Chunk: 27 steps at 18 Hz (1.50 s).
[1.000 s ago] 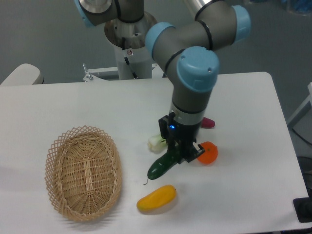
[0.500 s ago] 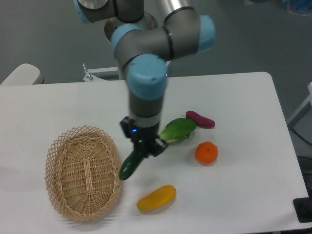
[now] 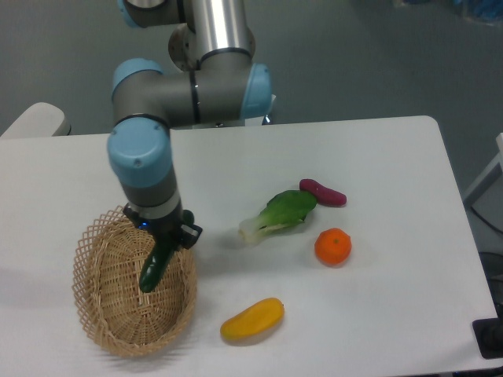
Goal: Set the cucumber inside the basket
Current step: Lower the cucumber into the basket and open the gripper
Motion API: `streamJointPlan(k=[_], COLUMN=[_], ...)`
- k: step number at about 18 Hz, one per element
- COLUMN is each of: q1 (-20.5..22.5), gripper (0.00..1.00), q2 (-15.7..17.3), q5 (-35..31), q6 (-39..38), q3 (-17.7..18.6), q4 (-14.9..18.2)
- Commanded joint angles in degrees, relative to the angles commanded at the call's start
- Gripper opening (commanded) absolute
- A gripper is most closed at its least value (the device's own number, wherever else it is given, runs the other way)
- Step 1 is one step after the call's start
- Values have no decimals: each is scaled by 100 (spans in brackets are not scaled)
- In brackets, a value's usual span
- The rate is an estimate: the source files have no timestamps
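The dark green cucumber (image 3: 154, 269) hangs tilted in my gripper (image 3: 167, 241), which is shut on its upper end. It hangs over the inside of the oval tan wicker basket (image 3: 100, 312) at the table's front left, its lower tip well above the basket floor. The tip does not touch the basket. The gripper's fingers are partly hidden by the wrist.
A leafy bok choy (image 3: 280, 212), a purple-red oblong vegetable (image 3: 322, 192), an orange (image 3: 332, 246) and a yellow oblong fruit (image 3: 251, 319) lie on the white table to the right of the basket. The arm's base stands at the table's back.
The arm has swung left with the cucumber, from beside the bok choy and orange, past the basket's right rim, to above the basket's inside. The bok choy is now uncovered.
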State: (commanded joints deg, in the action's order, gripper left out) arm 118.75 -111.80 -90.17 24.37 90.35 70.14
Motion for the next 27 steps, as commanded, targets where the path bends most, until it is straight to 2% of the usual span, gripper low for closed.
streamJointPlan(k=[1, 6, 11, 13, 21, 23, 24, 26, 27], q1=[-35, -220, -326, -352, -466, -466, -466, -466, -466], gripper=[5, 7, 8, 11, 17, 30, 47, 74, 94], q2=[-44, -404, -659, -738, -932, -949, -949, -949, -941], q5=[9, -53, -53, -53, -211, -211, -211, -229, -316], q6=[-132, -230, -213, -213, -178, -169, -152, -134, -90], q3=[0, -9, -9, 0, 0, -26, -44, -79, -122], q4=[-35, -667, -817, -905, -967, -967, -967, -958, -958])
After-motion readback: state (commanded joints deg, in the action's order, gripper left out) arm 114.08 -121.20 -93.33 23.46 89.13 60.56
